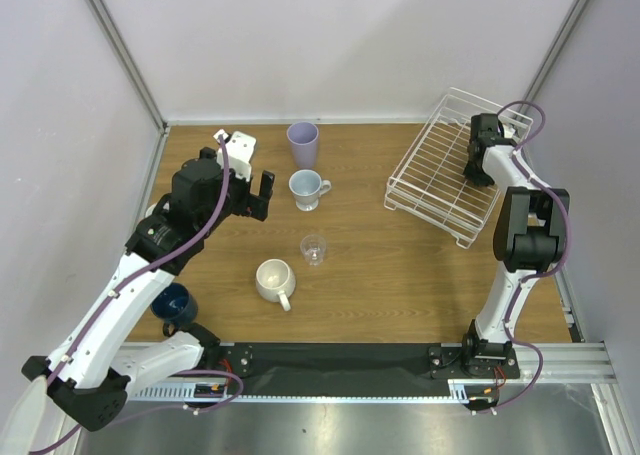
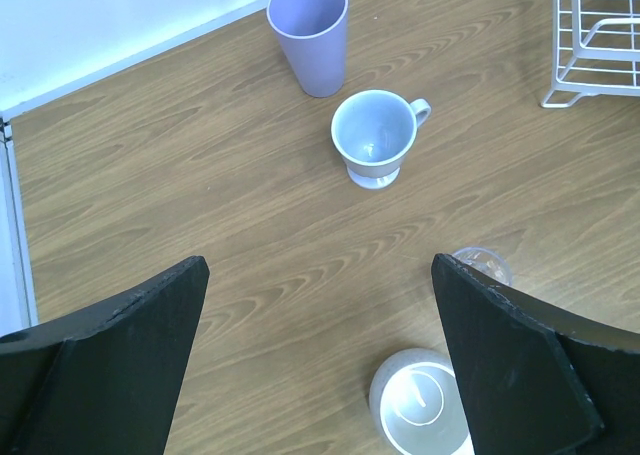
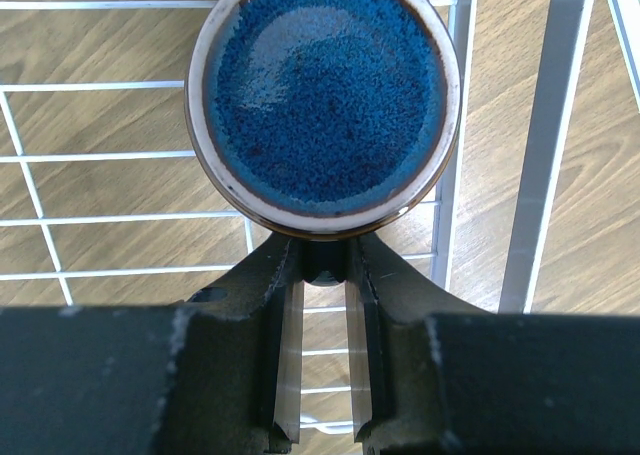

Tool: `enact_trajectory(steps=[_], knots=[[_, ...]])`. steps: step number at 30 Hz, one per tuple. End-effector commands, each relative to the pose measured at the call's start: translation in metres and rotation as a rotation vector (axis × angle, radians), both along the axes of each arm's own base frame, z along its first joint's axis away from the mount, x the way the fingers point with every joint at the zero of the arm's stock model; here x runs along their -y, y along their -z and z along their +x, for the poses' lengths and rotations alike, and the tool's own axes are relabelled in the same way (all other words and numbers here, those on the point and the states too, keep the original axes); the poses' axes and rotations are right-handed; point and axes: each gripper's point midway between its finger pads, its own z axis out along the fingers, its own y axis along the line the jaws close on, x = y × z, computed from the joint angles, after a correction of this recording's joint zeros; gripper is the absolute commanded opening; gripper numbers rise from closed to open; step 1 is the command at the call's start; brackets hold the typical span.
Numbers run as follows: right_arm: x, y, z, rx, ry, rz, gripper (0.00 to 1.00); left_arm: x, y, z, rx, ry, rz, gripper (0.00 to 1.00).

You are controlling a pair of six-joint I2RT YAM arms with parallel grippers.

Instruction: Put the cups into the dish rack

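Observation:
My right gripper (image 3: 324,260) is shut on the dark handle of a cup (image 3: 322,105) with a blue glazed inside, held over the white wire dish rack (image 3: 100,156). From above, that gripper (image 1: 480,165) sits over the right part of the rack (image 1: 425,170). My left gripper (image 1: 255,197) hangs open and empty above the table. Ahead of it stand a lavender tumbler (image 2: 310,30) and a pale blue mug (image 2: 373,135). Near its right finger are a clear glass (image 2: 485,265) and a cream mug (image 2: 420,405). A navy cup (image 1: 175,303) stands under the left arm.
White walls close the table at the back and on both sides. The rack's left corner (image 2: 580,75) shows at the top right of the left wrist view. The tumbler (image 1: 302,143), pale mug (image 1: 306,188), glass (image 1: 314,249) and cream mug (image 1: 273,278) form a loose column mid-table.

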Motion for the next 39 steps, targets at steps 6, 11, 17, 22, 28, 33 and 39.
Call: enact_trajectory(steps=[6, 11, 17, 22, 28, 33, 39], knots=[[0.011, -0.017, 0.031, 0.119, 0.024, -0.029, 0.00, 0.001, -0.012, -0.001, 0.016, 0.016, -0.015, 1.00], [0.016, -0.016, 0.036, 0.129, 0.033, -0.053, 0.00, 0.003, -0.014, -0.001, 0.017, 0.024, -0.021, 1.00], [0.010, -0.002, 0.030, 0.092, 0.023, -0.040, 0.00, 0.002, -0.010, -0.001, -0.002, 0.021, -0.020, 1.00], [0.005, 0.000, 0.019, 0.061, 0.016, -0.042, 0.14, 0.001, -0.009, -0.001, -0.009, 0.016, -0.025, 1.00], [0.000, 0.004, 0.003, 0.024, 0.033, -0.026, 0.42, 0.003, -0.008, -0.001, -0.014, 0.023, -0.035, 1.00], [-0.002, 0.001, -0.002, 0.025, 0.034, -0.014, 0.62, 0.003, -0.005, -0.002, -0.026, 0.017, -0.041, 1.00], [-0.011, -0.040, -0.006, 0.070, 0.027, 0.013, 0.74, 0.006, -0.002, -0.002, -0.037, 0.025, -0.059, 1.00]])
